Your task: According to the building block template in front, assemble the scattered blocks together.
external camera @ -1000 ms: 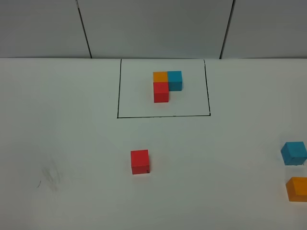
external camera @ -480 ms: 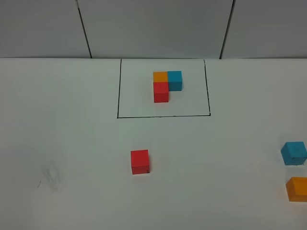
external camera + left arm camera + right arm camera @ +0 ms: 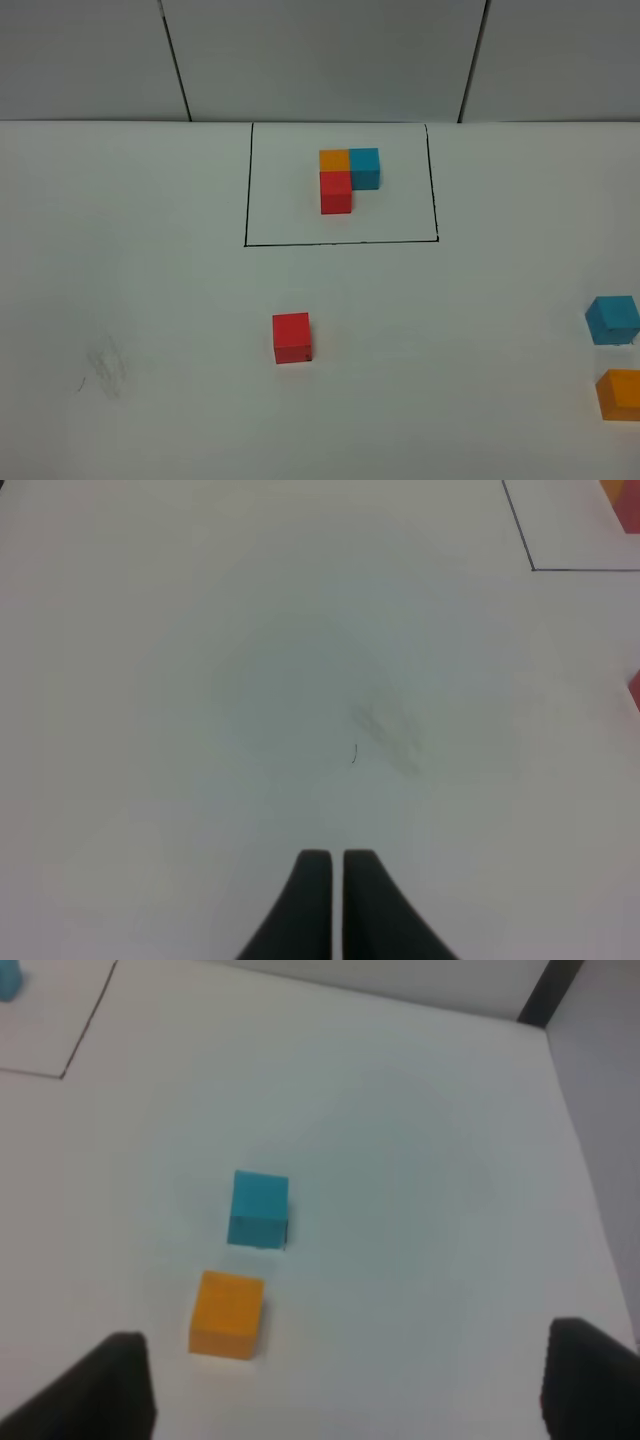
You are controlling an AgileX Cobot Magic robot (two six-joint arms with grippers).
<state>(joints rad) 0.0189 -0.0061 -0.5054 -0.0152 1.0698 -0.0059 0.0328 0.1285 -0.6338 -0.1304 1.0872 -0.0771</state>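
Note:
The building block template [image 3: 345, 176], an L of orange, cyan and red cubes, sits inside a black drawn rectangle [image 3: 341, 242] at the back. Of the scattered blocks, the red cube [image 3: 291, 337] lies alone in the middle. The cyan cube [image 3: 612, 319] and orange cube [image 3: 619, 394] lie close together at the right edge. In the right wrist view my right gripper [image 3: 350, 1385] stands open and empty, its fingers wide apart, short of the orange cube [image 3: 227, 1313] and cyan cube [image 3: 259, 1207]. My left gripper [image 3: 336, 860] is shut on nothing above bare table. Neither gripper shows in the exterior view.
A faint grey smudge [image 3: 103, 365] marks the white table at the front left, and is also seen as a smudge [image 3: 385, 730] ahead of my left gripper. Grey wall panels [image 3: 320, 55] rise behind the table. A grey side panel [image 3: 600, 1080] stands beyond the two right-hand cubes.

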